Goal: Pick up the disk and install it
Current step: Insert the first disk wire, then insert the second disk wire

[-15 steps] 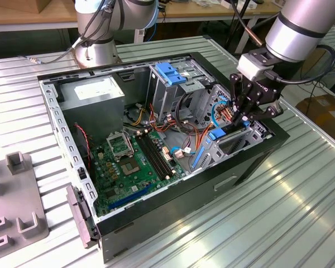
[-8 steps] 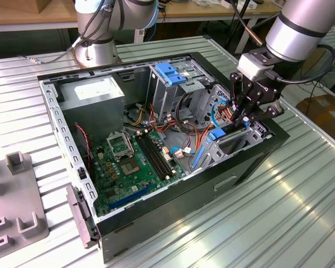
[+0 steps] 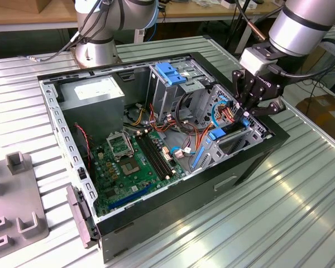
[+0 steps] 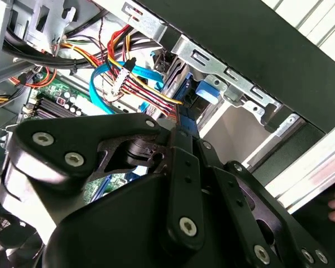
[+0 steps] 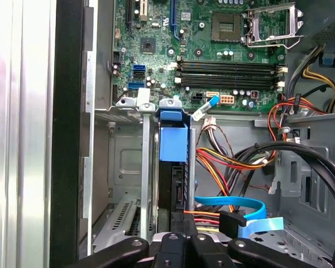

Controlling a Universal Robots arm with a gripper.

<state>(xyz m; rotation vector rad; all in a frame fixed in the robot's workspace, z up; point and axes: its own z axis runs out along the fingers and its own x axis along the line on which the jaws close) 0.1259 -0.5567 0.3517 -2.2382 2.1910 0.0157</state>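
One disk was the whole job, and we judged the pick-up done and the install step in hand. Reading the exterior view from its left, we passed the power-supply box (image 3: 92,92), then the motherboard (image 3: 128,156) and the tall drive cage (image 3: 176,84) with its blue bracket. We came last to the gripper (image 3: 247,114), which reached down into the lower drive bay (image 3: 234,139) at the exterior view's right end of the computer case (image 3: 173,218).

In the first wrist view the disk (image 5: 173,145) stood on edge inside that bay, with its blue carrier rail leading. It sat between two upright metal bay walls (image 5: 147,167) and just short of the motherboard's edge. The claw looked clenched shut behind the disk's trailing end, nothing between its fingers, and the disk ran straight out ahead of the fingertips and into the slot. Orange, red and blue cables (image 5: 234,162) lay just beside it on the open side.

We judged the disk partly in and not yet surely seated. Finishing the seating called for keeping it square to the bay walls and clear of those cables.
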